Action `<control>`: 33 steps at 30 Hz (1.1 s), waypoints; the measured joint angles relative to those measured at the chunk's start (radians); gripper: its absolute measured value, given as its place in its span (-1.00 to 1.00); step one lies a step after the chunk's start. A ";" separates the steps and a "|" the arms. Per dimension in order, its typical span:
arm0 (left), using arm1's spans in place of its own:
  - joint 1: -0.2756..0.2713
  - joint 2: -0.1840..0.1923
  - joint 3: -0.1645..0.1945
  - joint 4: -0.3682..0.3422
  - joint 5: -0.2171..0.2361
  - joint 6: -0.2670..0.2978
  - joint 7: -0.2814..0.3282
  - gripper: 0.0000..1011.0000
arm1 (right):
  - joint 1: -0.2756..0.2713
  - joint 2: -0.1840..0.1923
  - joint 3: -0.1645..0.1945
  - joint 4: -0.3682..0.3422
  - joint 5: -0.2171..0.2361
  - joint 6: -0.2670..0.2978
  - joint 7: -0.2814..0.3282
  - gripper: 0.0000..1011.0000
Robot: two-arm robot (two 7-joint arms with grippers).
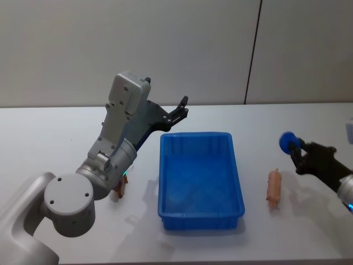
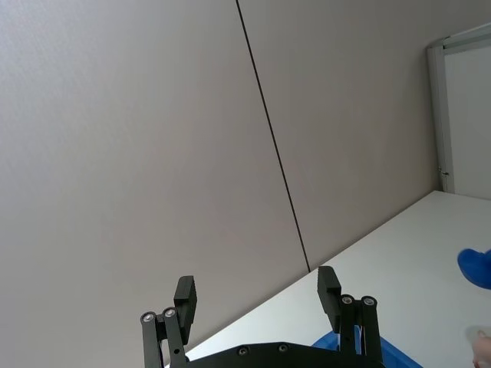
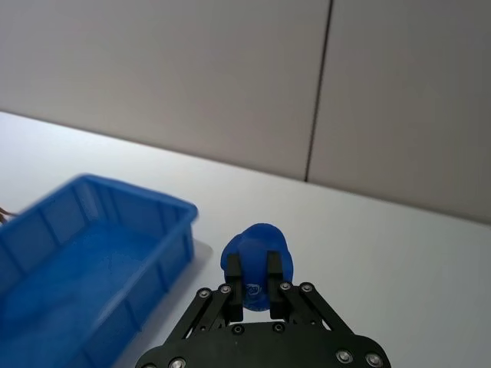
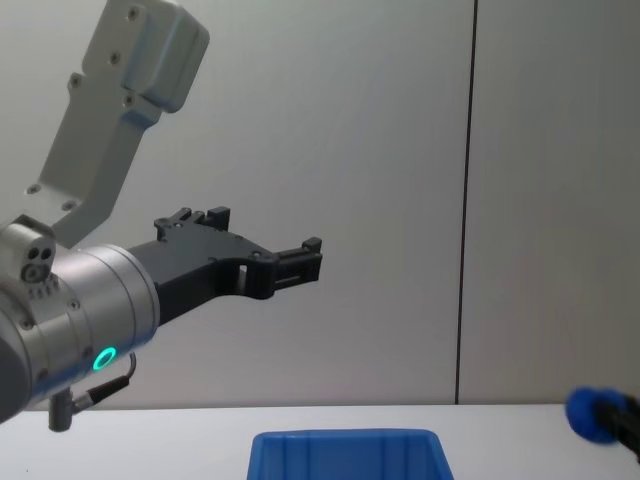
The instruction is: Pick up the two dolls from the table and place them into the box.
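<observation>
The blue box point(image 1: 201, 136) sits mid-table, with nothing visible inside. A pinkish doll point(image 1: 274, 189) lies on the white table point(image 1: 49, 138) right of the box. Another small doll point(image 1: 120, 189) lies left of the box, half hidden behind my left arm. My left gripper point(image 1: 181, 109) is raised above the box's far left corner, open and holding nothing; its fingers point(image 2: 328, 284) stand wide apart. My right gripper point(image 1: 295, 149) hovers above the table right of the box, shut on a rounded blue toy point(image 1: 287, 142). The toy point(image 3: 257, 249) is pinched between its fingers, with the box point(image 3: 130, 192) beyond.
A plain grey wall with a dark vertical seam point(image 1: 252, 52) stands behind the table. The chest view shows my left gripper point(image 4: 300, 255) high over the box rim point(image 4: 345, 437) and the blue toy point(image 4: 590, 413) at the lower right.
</observation>
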 joint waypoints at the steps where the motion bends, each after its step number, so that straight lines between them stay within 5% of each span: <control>1: 0.000 0.000 0.000 0.000 0.000 0.000 0.000 0.98 | 0.001 -0.001 -0.001 -0.004 0.002 -0.004 0.006 -0.67; 18: 0.000 0.000 0.000 0.000 0.000 0.000 0.000 0.98 | 0.075 -0.062 -0.054 -0.021 0.016 -0.055 0.173 -0.77; 25: 0.000 0.000 0.000 0.000 0.000 0.000 0.000 0.98 | 0.138 -0.112 -0.092 0.052 -0.008 -0.074 0.248 -0.77; 33: 0.000 0.000 0.000 0.000 0.000 0.000 0.000 0.98 | 0.246 -0.187 -0.140 0.219 -0.055 -0.102 0.312 -0.36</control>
